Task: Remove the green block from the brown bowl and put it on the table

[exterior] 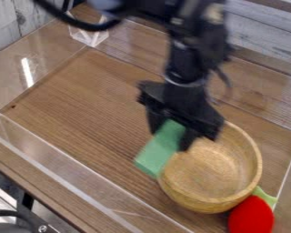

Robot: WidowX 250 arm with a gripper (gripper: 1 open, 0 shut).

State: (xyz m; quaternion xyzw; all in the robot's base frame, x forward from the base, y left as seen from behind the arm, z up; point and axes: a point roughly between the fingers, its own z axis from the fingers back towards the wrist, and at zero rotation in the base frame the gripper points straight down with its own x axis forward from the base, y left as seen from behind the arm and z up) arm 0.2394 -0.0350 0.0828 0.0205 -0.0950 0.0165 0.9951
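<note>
- Nearest, at the lower right, a red round toy with a green stem [251, 215] sits just beside the brown bowl [214, 171].
- The bowl rests on the wood-grain bench [81, 116], its inside showing bare wood.
- The light green block [159, 149] is tilted, over the bowl's left rim.
- The pincer [176, 129], blurred, is clamped on the block's upper end.
- Farthest back, a clear plastic piece [90, 35] stands near the bench's far left corner.
</note>
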